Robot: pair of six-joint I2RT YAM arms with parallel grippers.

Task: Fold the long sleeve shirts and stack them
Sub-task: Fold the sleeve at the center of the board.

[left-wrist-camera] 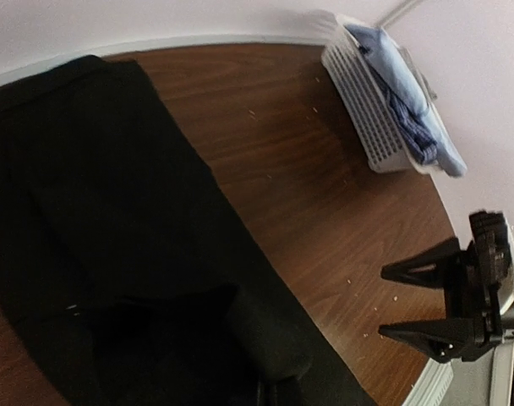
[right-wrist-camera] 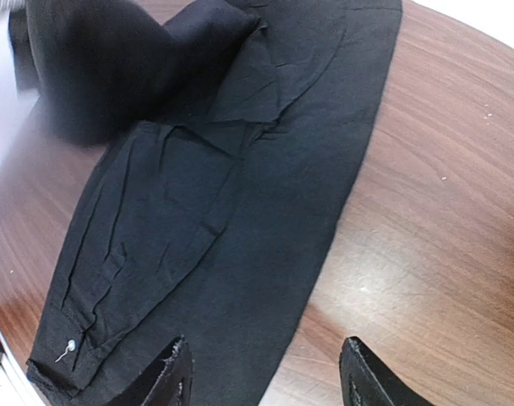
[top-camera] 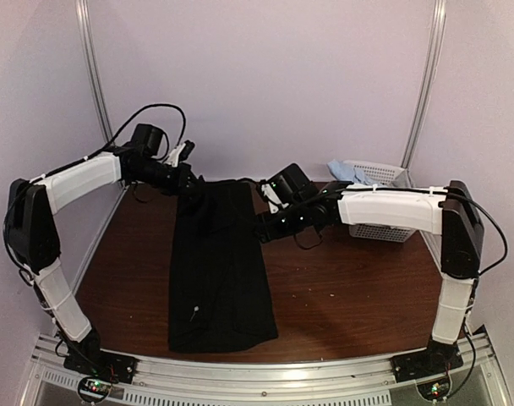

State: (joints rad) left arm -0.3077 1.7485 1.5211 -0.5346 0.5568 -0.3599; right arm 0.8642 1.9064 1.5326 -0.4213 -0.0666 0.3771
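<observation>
Left fingers (top-camera: 189,183) seem clenched on the plain black cloth shirt (top-camera: 219,279); spread right fingers (top-camera: 264,227) should grab the edge beneath them.

The black shirt (top-camera: 219,271) is plain, with one small pale button (top-camera: 192,312). The desk (top-camera: 350,288) is dark reddish-brown, with a wood grain. The basket (top-camera: 380,230) is white with a fine lattice pattern. The pale blue shirt (top-camera: 341,172) is plain.

The left arm (top-camera: 79,182) bends at a raised elbow, the left gripper (top-camera: 188,179) clamped on a corner of the black shirt (top-camera: 219,271). The right arm (top-camera: 392,210) stretches level, the right gripper (right-wrist-camera: 265,372) parted, with the left gripper ahead and left of its fingers.
</observation>
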